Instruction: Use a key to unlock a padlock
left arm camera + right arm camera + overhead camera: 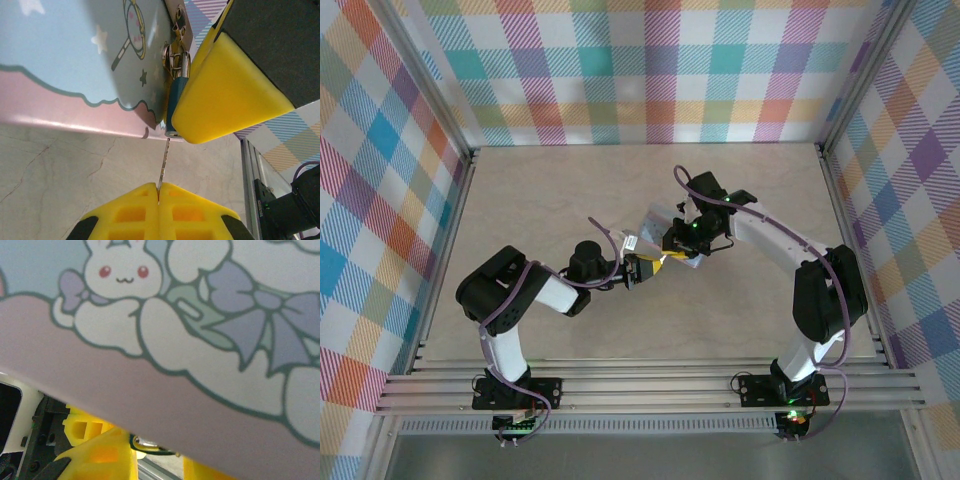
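Key (163, 164) — clenched by its head between the left fingers (135, 212), which are fully closed. The blade sticks straight out from the fingertips. Blade tip sits at the keyway end of the padlock (176, 100); whether it has entered cannot be told.

Axes: the key's long axis runs nearly in line with the padlock body, with a slight kink between them. The padlock lies dead ahead of the left fingers, but the right arm is the nearer one.

Right fingers (225, 95) grasp the padlock, one pad flat on its side. The shackle hangs from the hasp of the pale blue tin (75, 55), which is held up off the surface (75, 165).

Judgement: the next move is a straight push along the blade — small tilt correction first.
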